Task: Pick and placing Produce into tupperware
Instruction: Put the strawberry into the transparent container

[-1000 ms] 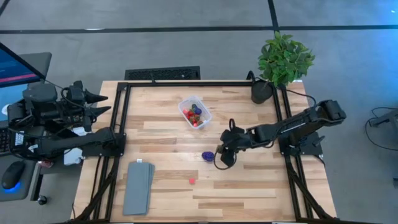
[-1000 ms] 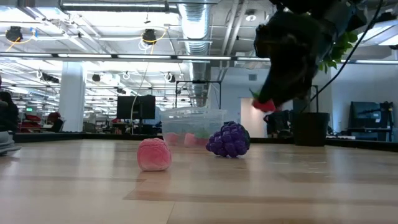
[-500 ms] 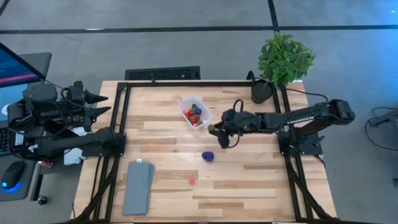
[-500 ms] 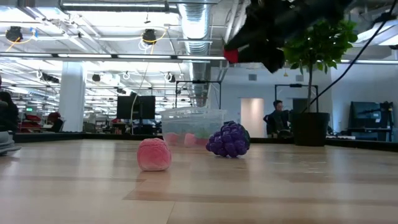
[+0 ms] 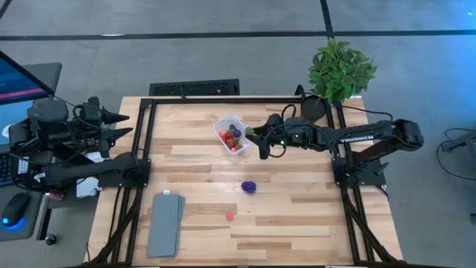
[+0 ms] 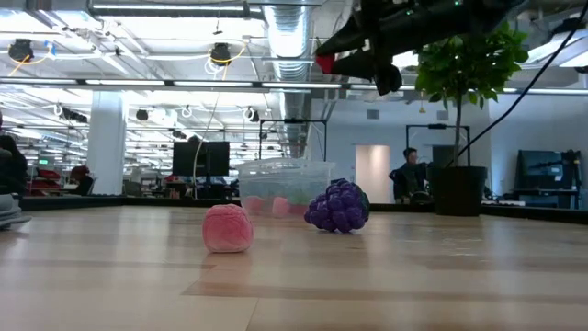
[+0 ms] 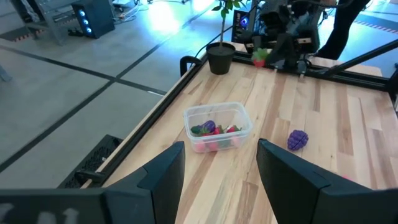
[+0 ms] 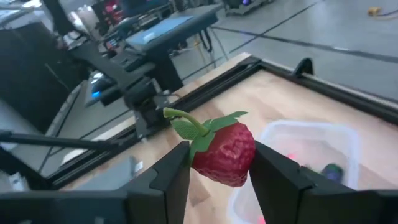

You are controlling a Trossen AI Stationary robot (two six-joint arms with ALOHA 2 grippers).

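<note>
While your right pincer [image 5: 253, 136] hangs clenched on a strawberry [image 8: 222, 153] just beside the tupperware [image 5: 233, 133] — not yet over it — let go too early and it may bounce off the rim onto the desk [image 5: 312, 216]; left pincer [image 7: 217, 180] waits released.

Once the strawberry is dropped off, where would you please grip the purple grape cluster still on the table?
Grip the grape cluster across its rounded middle, coming straight down from above. It lies alone on the table, clear of the small pink piece and the tupperware, so the pincer has room on both sides.
</note>
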